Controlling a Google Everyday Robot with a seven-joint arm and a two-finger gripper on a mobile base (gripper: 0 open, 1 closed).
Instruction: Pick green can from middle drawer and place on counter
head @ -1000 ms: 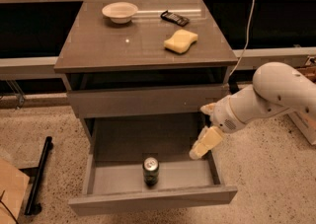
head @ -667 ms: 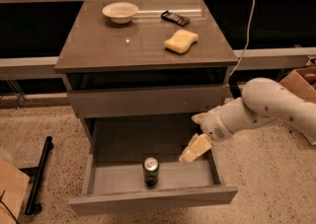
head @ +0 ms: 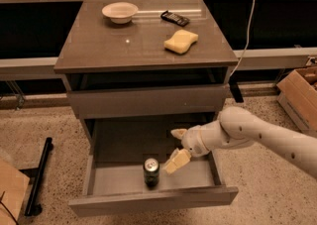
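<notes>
The green can [head: 151,172] stands upright near the front of the open middle drawer [head: 113,180], silver top up. My gripper [head: 176,147] hangs over the drawer just right of the can, a little above it, apart from it. Its pale fingers [head: 177,161] are spread and hold nothing. The white arm reaches in from the right. The counter [head: 124,45] is the glossy grey-brown top of the cabinet above.
On the counter sit a white bowl [head: 120,11], a black remote [head: 175,18] and a yellow sponge [head: 181,41]. A shut drawer front [head: 143,101] is above the open drawer. A cardboard box [head: 299,94] stands right, a black bar [head: 38,177] lies left on the floor.
My gripper has moved left and down into the open drawer, closing in on the can. The can has not moved.
</notes>
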